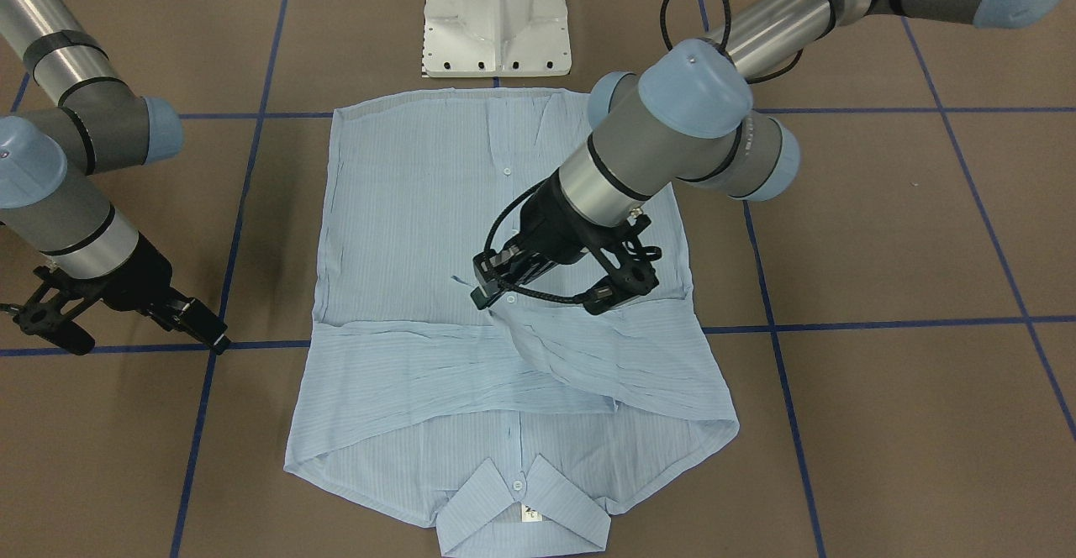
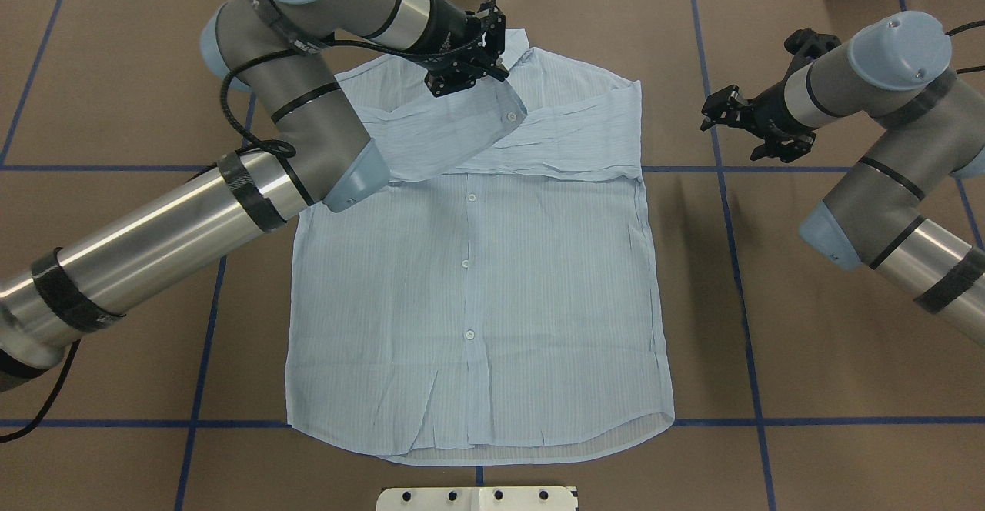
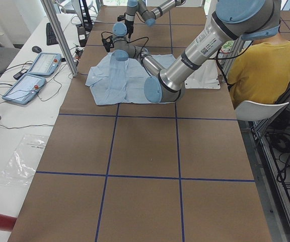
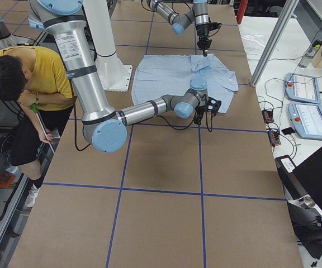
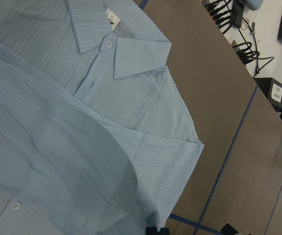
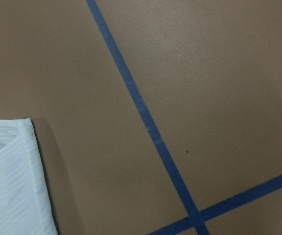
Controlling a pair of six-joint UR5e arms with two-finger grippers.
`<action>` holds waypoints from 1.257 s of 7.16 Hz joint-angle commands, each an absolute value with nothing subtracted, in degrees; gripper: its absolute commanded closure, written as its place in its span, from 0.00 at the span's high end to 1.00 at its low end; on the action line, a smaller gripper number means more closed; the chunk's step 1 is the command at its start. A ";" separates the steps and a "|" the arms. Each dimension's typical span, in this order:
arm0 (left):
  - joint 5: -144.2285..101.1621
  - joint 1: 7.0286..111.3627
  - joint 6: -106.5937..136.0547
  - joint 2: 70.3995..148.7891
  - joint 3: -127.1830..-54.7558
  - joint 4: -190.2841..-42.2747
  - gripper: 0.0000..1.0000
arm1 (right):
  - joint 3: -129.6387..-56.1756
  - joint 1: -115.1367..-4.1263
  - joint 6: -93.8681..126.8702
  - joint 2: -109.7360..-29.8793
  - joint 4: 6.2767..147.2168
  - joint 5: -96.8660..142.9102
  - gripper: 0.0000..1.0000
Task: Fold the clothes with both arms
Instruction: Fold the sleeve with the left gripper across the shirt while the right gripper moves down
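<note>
left gripper first: it's raised above the upper chest of the shirt, right at the edge of a folded-over sleeve. the cloth pulls up into a little peak at the tip. in my left wrist view two dark tips sit at the bottom edge with a gap between them, and a big blurred sweep of sleeve runs down to one of them. i cannot tell whether the jaws have hold of the fabric or only touch it.

working outward, that sleeve crosses the button line and lies on top of the other sleeve, which is folded across from the far side. below the sleeves, the front lies flat and buttoned. the collar with its white neck label points away from the white pedestal base, and the hem is nearest the base. the left arm reaches in over the shirt's right side.

right gripper: fingers spread, nothing between them. it hangs over bare brown table just beside the shirt's left edge, level with the folded sleeves. its wrist view gives me only a corner of cloth and a crossing of blue tape lines. the right arm bends back to that side.

at the robot's end a person in a yellow top sits bent forward.
</note>
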State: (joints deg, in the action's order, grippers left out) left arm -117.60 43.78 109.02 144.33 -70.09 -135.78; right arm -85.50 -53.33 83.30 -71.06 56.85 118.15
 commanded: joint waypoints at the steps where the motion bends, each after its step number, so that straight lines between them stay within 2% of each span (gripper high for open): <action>1: -114.00 40.88 108.90 145.28 -68.64 -135.97 0.00 | -85.69 -53.35 83.06 -71.89 56.69 118.21 1.00; 2: -111.56 39.56 108.90 145.46 -68.82 -136.31 0.09 | -85.43 -53.35 82.53 -72.24 56.52 118.21 1.00; 3: -111.19 38.33 108.90 145.63 -68.99 -136.84 0.52 | -85.69 -53.35 80.88 -73.20 56.51 118.30 1.00; 4: -111.18 37.89 108.55 145.72 -69.78 -136.76 0.67 | -85.69 -53.26 80.86 -73.04 56.51 118.30 1.00; 5: -111.36 37.79 108.89 143.11 -75.53 -135.80 1.00 | -87.43 -53.17 81.73 -73.21 56.51 118.39 1.00; 7: -111.36 37.62 108.11 131.71 -89.41 -135.53 1.00 | -91.38 -48.29 89.69 -72.25 56.60 117.52 1.00; 9: -111.19 37.53 107.67 123.70 -98.66 -137.62 1.00 | -98.48 -40.56 90.88 -73.03 57.21 114.63 1.00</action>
State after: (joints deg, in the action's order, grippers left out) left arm -111.40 37.61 107.82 128.49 -92.81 -136.15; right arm -94.02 -45.20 89.77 -72.50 56.77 116.50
